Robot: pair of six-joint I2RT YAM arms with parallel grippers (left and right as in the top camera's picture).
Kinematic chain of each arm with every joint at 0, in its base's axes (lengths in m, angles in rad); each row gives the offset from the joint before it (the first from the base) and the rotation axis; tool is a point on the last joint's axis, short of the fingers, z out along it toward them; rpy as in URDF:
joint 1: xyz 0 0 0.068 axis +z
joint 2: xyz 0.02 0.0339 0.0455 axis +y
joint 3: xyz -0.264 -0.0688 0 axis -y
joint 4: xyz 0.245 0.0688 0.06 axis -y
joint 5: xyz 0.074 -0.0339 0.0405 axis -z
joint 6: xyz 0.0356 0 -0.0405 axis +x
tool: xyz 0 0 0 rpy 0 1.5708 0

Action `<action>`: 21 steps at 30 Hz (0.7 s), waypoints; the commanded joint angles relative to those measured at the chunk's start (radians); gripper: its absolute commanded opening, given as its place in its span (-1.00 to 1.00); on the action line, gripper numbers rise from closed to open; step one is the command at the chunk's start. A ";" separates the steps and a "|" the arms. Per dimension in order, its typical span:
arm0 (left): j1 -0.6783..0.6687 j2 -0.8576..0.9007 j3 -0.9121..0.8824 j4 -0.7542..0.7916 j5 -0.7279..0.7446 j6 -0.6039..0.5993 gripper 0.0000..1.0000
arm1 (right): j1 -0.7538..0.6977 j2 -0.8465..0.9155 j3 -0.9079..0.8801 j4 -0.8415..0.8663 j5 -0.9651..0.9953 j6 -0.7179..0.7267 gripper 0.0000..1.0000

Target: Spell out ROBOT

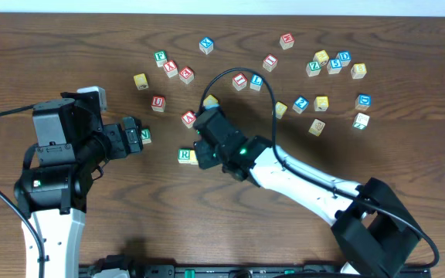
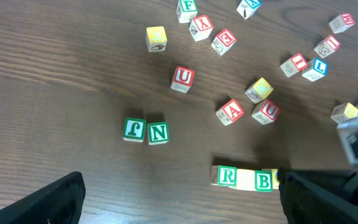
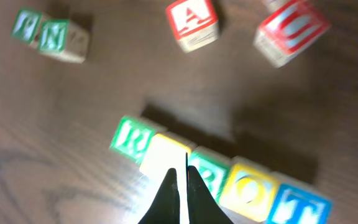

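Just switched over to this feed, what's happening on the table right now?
The right gripper is closed and sits over the block row, which reads R, a blank-topped pale block, B, O, T. Its tips are at that second block. The left gripper is open and empty near the green N block. Other letter blocks lie scattered beyond.

The left arm, by the left edge of the dark wooden desk, is made of boxy matte-black housings above a smooth white link; a thin black cable runs into it; its black left gripper has broad dark fingers. The right arm has a long white tubular link; a bulky black joint housing near the bottom right corner; a small green light; a looping black cable; the right gripper has slim, tapering black fingers.
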 commanded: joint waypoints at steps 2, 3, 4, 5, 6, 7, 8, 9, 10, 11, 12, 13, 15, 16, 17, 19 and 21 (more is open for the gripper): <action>0.004 0.000 0.022 0.003 0.012 0.014 0.96 | 0.050 -0.009 0.016 -0.031 -0.009 -0.018 -0.98; 0.004 0.000 0.022 0.003 0.012 0.014 0.96 | 0.054 -0.009 0.016 -0.043 -0.005 -0.018 -0.98; 0.004 0.000 0.022 0.003 0.012 0.014 0.96 | 0.056 -0.009 0.016 -0.050 -0.003 -0.018 -0.98; 0.004 0.000 0.022 0.003 0.012 0.014 0.96 | 0.058 -0.009 0.016 -0.068 -0.001 -0.018 -0.98; 0.004 0.000 0.022 0.003 0.012 0.014 0.96 | 0.059 -0.009 0.016 -0.087 0.002 -0.013 -0.98; 0.004 0.000 0.022 0.003 0.012 0.014 0.96 | 0.059 -0.009 0.016 -0.103 0.005 -0.013 -0.98; 0.004 0.000 0.022 0.003 0.012 0.014 0.96 | 0.059 -0.009 0.015 -0.115 0.006 -0.013 -0.98; 0.004 0.000 0.022 0.003 0.012 0.014 0.95 | 0.059 -0.009 0.014 -0.122 0.006 -0.013 -0.98; 0.004 0.000 0.022 0.003 0.012 0.014 0.96 | 0.059 -0.009 0.014 -0.134 0.006 -0.013 -0.98; 0.004 0.000 0.022 0.003 0.012 0.014 0.96 | 0.059 -0.009 0.014 -0.140 0.006 -0.013 -0.98; 0.004 0.000 0.022 0.003 0.012 0.014 0.96 | 0.059 -0.009 0.014 -0.148 0.005 -0.013 -0.98; 0.004 0.000 0.022 0.003 0.012 0.014 0.96 | 0.059 -0.009 0.014 -0.156 0.006 -0.013 -0.98; 0.004 0.000 0.022 0.003 0.012 0.014 0.96 | 0.059 -0.009 0.011 -0.168 0.006 -0.013 -0.98; 0.004 0.000 0.022 0.003 0.012 0.014 0.96 | 0.059 -0.009 0.009 -0.170 0.006 -0.007 -0.98; 0.004 0.000 0.022 0.003 0.012 0.014 0.96 | 0.059 -0.009 0.006 -0.171 0.006 -0.006 -0.98; 0.004 0.000 0.022 0.003 0.012 0.014 0.96 | 0.059 -0.009 -0.005 -0.169 0.015 -0.004 -0.98; 0.004 0.000 0.022 0.003 0.012 0.014 0.96 | 0.059 -0.009 -0.018 -0.167 0.032 0.007 -0.98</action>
